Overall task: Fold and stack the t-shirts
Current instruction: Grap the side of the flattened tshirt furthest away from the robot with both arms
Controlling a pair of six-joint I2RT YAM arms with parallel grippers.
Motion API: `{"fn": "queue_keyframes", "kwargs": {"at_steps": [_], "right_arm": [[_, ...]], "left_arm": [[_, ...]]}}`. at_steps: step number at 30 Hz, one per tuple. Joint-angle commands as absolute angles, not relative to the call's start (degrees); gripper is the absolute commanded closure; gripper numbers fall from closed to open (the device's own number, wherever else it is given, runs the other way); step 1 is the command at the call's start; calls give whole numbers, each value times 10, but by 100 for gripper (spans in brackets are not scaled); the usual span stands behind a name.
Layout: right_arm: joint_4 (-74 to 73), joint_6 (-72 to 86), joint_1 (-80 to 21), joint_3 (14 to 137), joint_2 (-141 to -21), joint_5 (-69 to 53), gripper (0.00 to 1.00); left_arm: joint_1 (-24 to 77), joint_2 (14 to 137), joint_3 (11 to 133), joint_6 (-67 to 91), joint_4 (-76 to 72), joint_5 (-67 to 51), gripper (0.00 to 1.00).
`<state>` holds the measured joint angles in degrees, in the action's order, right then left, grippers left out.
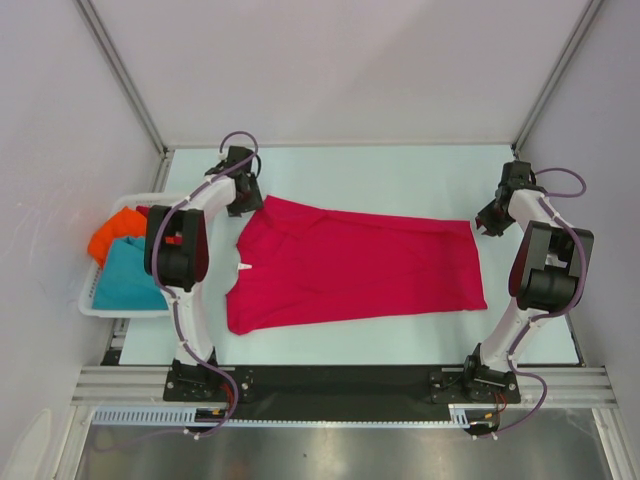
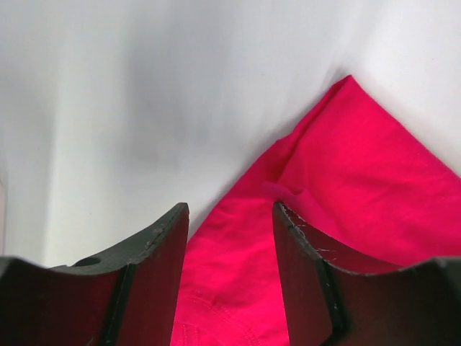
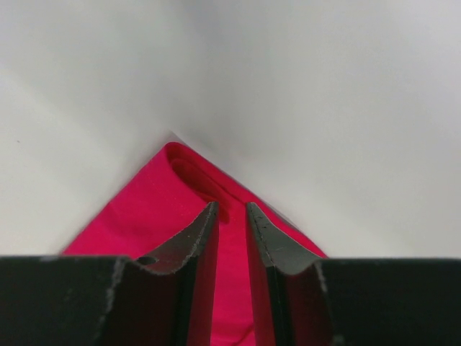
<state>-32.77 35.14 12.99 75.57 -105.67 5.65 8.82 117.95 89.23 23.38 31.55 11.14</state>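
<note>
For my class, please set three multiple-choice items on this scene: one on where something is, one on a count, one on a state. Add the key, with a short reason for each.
1. Where do the orange t-shirt and the teal t-shirt lie?
A. hanging from an arm
B. in the white basket at the left side
C. on the metal frame

2. How many t-shirts lie spread on the table?
A. three
B. two
C. one

3. How does the left pincer hold its jaws?
A. apart, over an edge of the red t-shirt
B. pressed shut with no gap
C. out of every view

Key: B, the overhead view shows both inside the basket; C, only the red t-shirt lies on the table; A, the left wrist view shows a gap with red cloth below.
</note>
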Motion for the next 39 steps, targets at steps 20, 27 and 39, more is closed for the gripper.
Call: {"fn": "queue_keyframes", "kwargs": {"at_steps": [20,27,39], "right_arm": [[-343,347,129,766,-1036,74,74],[-346,344,130,768,-1036,78,74],[-346,344,129,766,-1040,80,75]], "left_arm": [[95,1151,882,217,189,-8,44],[94,1179,883,224,187,-5,44],[93,1151,864,223,225,39,44]]}}
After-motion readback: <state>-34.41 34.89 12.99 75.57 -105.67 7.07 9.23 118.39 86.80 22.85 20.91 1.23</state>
